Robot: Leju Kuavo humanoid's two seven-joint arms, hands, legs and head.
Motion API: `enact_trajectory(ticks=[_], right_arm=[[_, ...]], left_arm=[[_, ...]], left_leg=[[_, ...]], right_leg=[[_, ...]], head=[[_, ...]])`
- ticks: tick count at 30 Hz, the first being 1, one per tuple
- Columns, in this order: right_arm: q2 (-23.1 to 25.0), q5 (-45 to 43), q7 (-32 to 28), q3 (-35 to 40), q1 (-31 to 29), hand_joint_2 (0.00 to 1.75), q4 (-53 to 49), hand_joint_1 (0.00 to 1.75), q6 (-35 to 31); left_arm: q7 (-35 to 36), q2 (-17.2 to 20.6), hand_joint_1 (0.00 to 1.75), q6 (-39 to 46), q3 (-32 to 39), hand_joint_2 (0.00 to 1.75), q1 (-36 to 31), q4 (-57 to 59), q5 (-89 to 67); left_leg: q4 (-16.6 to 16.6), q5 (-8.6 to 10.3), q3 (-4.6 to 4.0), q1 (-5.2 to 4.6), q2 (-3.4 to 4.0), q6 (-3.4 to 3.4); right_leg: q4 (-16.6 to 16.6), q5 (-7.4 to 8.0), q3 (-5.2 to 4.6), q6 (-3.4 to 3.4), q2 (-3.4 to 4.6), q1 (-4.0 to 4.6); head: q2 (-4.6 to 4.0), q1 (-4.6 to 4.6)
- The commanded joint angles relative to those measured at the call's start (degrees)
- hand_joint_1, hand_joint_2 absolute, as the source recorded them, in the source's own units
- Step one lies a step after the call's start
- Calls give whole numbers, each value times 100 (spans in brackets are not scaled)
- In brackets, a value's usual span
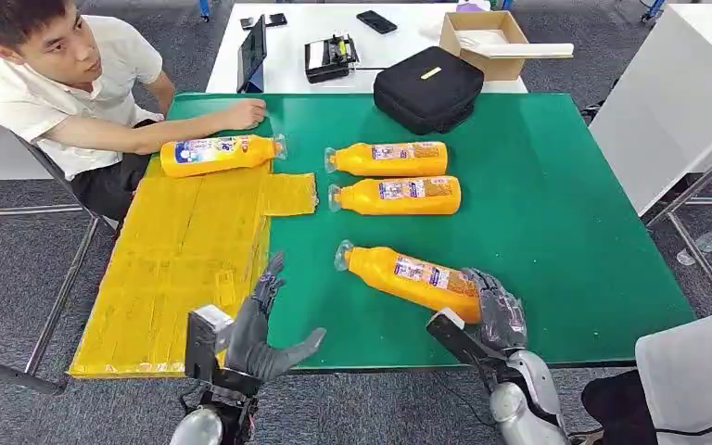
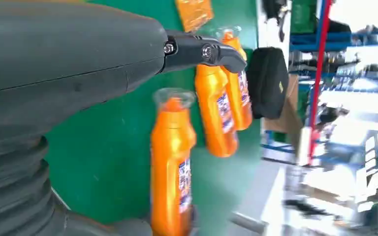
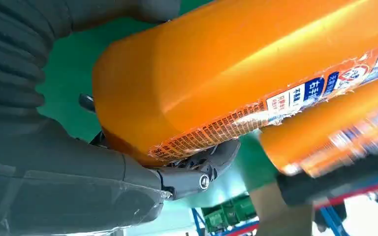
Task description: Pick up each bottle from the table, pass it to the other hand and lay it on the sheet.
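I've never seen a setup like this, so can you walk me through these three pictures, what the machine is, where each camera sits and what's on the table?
It is a humanoid robot with two silver arms ending in fingered hands. The wide picture looks down from its head; the other two come from cameras at its wrists.

On the green table lie four orange bottles. One already rests at the far edge of the yellow sheet, near a seated person. Two lie side by side on the green.

The right hand grips the base of the nearest bottle, seen close up in the right wrist view. The left hand holds nothing, fingers spread.

A black bag sits farther back.
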Motion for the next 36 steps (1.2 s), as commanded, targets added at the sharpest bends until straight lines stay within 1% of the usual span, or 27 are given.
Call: enact_trajectory(ticks=[1, 4, 6, 8, 9, 11, 12, 14, 15, 17, 18, 21, 23, 24, 26, 27, 28, 29, 31, 32, 33, 34, 35, 36], right_arm=[[482, -295, -59, -104, 253, 175, -1477, 175, 109], [505, -286, -48, -84, 254, 175, -1488, 175, 116], [492, -290, -52, -98, 266, 175, -1490, 175, 108], [492, -290, -52, -98, 266, 175, -1490, 175, 108], [492, -290, -52, -98, 266, 175, -1490, 175, 108], [492, -290, -52, -98, 266, 175, -1490, 175, 108], [517, -288, -131, -111, 261, 175, -1501, 175, 34], [719, -257, -282, -40, 240, 175, -1708, 175, -114], [791, -257, -308, 33, 234, 175, -1803, 175, -122], [918, -302, -361, 250, 207, 175, -1932, 175, -85], [926, -382, -404, 416, 248, 175, -1975, 175, -23], [840, -528, -515, 862, 215, 175, -1792, 175, 110], [784, -600, -588, 1076, 186, 175, -1632, 175, 121], [744, -645, -668, 1187, 193, 175, -1534, 175, 146], [703, -717, -792, 1350, 162, 175, -1385, 175, 191], [680, -732, -853, 1447, 100, 175, -1269, 175, 164], [680, -732, -853, 1447, 100, 175, -1269, 175, 164], [680, -732, -853, 1447, 100, 175, -1269, 175, 164], [670, -813, -926, 1538, 31, 175, -1222, 175, 160], [670, -813, -926, 1538, 31, 175, -1222, 175, 160], [684, -837, -942, 1583, 14, 175, -1229, 175, 187], [680, -869, -951, 1621, 4, 175, -1230, 175, 223], [669, -885, -973, 1688, -16, 175, -1203, 175, 258], [661, -930, -988, 1736, -40, 175, -1154, 175, 308]], left_arm=[[-115, -207, 0, 24, 202, 175, 445, -262, 492], [-115, -212, 0, 23, 200, 175, 437, -272, 492], [-116, -222, 0, 27, 194, 175, 438, -271, 494], [-116, -222, 0, 27, 194, 175, 438, -271, 494], [-116, -222, 0, 27, 194, 175, 438, -271, 494], [-116, -222, 0, 27, 194, 175, 438, -271, 494], [-109, -218, 0, 50, 186, 175, 432, -258, 491], [31, -230, 0, 23, 216, 175, 476, -222, 720], [73, -226, 0, -15, 235, 175, 494, -201, 839], [183, -211, 0, -159, 257, 175, 484, -65, 1141], [93, -70, 0, -214, 94, 175, 583, 95, 1340], [-57, 139, 0, -537, -205, 175, 499, 402, 1776], [-48, 172, 0, -675, -291, 175, 384, 539, 2028], [-85, 201, 0, -731, -322, 175, 346, 594, 2119], [-73, 217, 0, -802, -367, 175, 263, 669, 2217], [-34, 232, 0, -895, -404, 175, 193, 739, 2334], [-34, 232, 0, -895, -404, 175, 193, 739, 2334], [-34, 232, 0, -895, -404, 175, 193, 739, 2334], [-36, 241, 0, -982, -429, 175, 136, 791, 2480], [-36, 241, 0, -982, -429, 175, 136, 791, 2480], [-41, 227, 0, -1004, -399, 175, 128, 803, 2559], [-52, 232, 0, -1012, -397, 175, 109, 800, 2583], [-77, 214, 0, -1013, -368, 175, 68, 794, 2608], [-99, 187, 0, -1020, -331, 175, 26, 799, 2650]], left_leg=[[7, -19, 13, 2, 26, 2], [2, -7, 2, 0, 11, 2], [3, -12, 4, 3, 17, 2], [0, -4, -7, -2, 7, 2], [2, -10, 2, 1, 14, 3], [0, -6, -6, 0, 8, 2], [4, -18, 12, 5, 23, 4], [-1, -4, -8, -1, 8, 2], [2, -12, 2, 1, 22, 1], [0, -7, -6, -1, 18, 0], [2, -13, 2, 1, 28, 0], [-8, -12, 14, -1, 29, 0], [-7, -6, 2, -1, 16, 1], [-10, -10, 15, 2, 23, 2], [-8, -4, -2, 2, 14, 2], [-10, -14, 22, 7, 31, 4], [-11, -6, 6, 2, 20, 2], [-11, -12, 18, 5, 28, 3], [-8, -6, 2, 3, 18, 2], [-9, -15, 22, 8, 32, 3], [-9, -8, 6, 5, 18, 1], [-11, -12, 18, 6, 24, 1], [-6, -4, -6, 3, 11, 1], [-7, -9, 6, 5, 20, 1]], right_leg=[[2, -12, 10, -21, 14, 6], [-1, -6, 0, -11, 4, 0], [-3, -7, 2, -18, 7, 4], [-2, -4, -8, -10, 1, -2], [-4, -7, 1, -19, 4, 3], [-4, -4, -6, -11, 2, 0], [-7, -10, 12, -28, 8, 8], [-3, -3, -9, -9, 3, -1], [-2, -7, -3, -19, 12, 3], [-1, -3, -11, -12, 12, 0], [-1, -6, -3, -20, 19, 3], [-10, -5, 6, -20, 19, 3], [-8, -3, -4, -12, 10, 2], [-14, -5, 10, -21, 13, 6], [-11, -2, -5, -13, 7, 3], [-21, -5, 19, -29, 16, 12], [-14, -2, 2, -16, 12, 3], [-19, -4, 15, -24, 16, 8], [-13, -2, 0, -18, 9, 3], [-20, -5, 20, -33, 16, 11], [-15, -3, 5, -21, 8, 5], [-18, -6, 16, -29, 11, 9], [-9, -2, -7, -14, 5, 2], [-13, -4, 4, -23, 9, 6]], head=[[0, 2], [0, 2], [0, 2], [0, 2], [0, 2], [0, 2], [0, 2], [0, 2], [0, 2], [0, 2], [0, 2], [0, 2], [0, 2], [0, 2], [0, 4], [0, 2], [0, 2], [0, 4], [0, 4], [0, 4], [0, 4], [0, 4], [0, 4], [0, 4]])
